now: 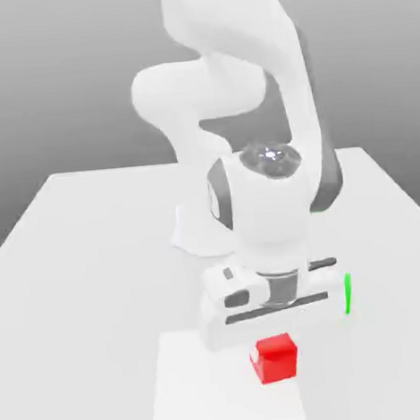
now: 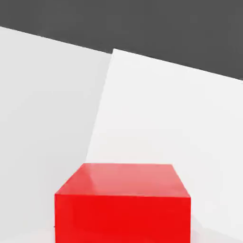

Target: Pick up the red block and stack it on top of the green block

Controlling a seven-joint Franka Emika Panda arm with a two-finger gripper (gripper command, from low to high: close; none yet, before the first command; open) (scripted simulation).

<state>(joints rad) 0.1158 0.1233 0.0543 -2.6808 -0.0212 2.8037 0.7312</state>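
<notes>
Spreading wide under a grey backdrop: flat matte white table, bare toward the exterior view's left, with a brighter white square patch near its front edge. Sitting on that patch: small matte bright red cube, partly hiding beneath the white two-finger gripper, fingers apart, pinching not discernible.
</notes>
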